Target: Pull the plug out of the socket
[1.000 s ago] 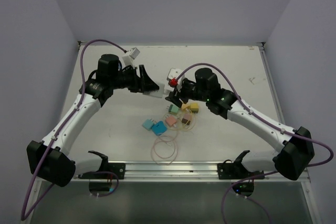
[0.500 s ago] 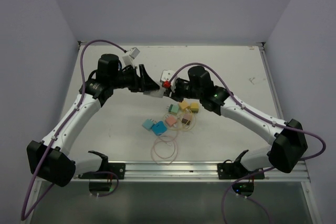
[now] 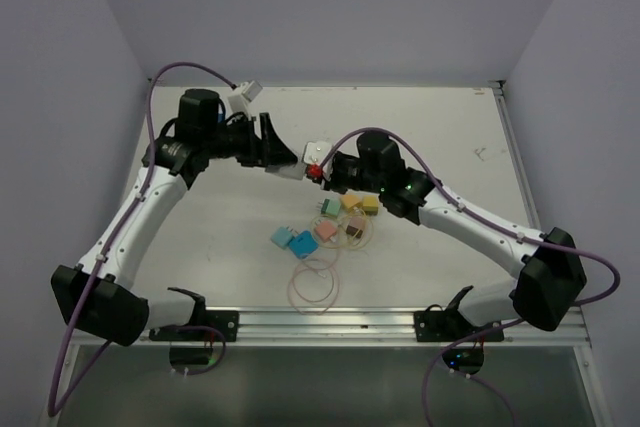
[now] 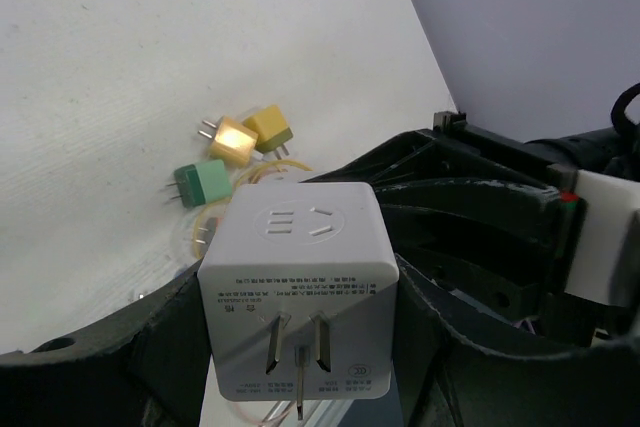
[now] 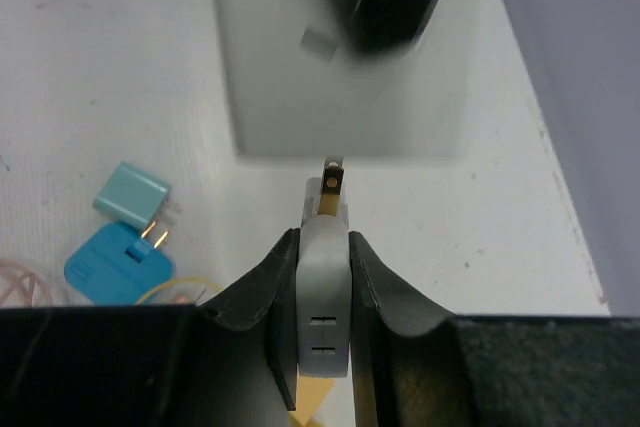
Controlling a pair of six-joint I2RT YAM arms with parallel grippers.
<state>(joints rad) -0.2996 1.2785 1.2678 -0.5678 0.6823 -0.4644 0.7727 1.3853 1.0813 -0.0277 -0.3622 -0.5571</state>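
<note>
A white cube socket (image 4: 300,287) sits between the dark fingers of my left gripper (image 4: 300,342), which is shut on it above the table. Its metal pins face the left wrist camera. In the top view the socket (image 3: 300,161) hangs mid-table between both arms. My right gripper (image 5: 325,247) is shut on a small grey plug (image 5: 326,292). The plug's brass prong tip (image 5: 332,179) shows just below the blurred white socket (image 5: 280,87); I cannot tell whether they touch. From above, my right gripper (image 3: 322,170) meets my left gripper (image 3: 285,157) at the socket.
Small loose plugs lie on the table below the grippers: green (image 3: 330,207), yellow (image 3: 370,205), pink (image 3: 325,230), blue (image 3: 303,244) and teal (image 3: 282,237). Rubber band loops (image 3: 313,282) lie nearer the front rail. Walls close in the left, back and right.
My right gripper moved left to the socket and shut on the plug. My left arm drew the socket slightly up and back.
</note>
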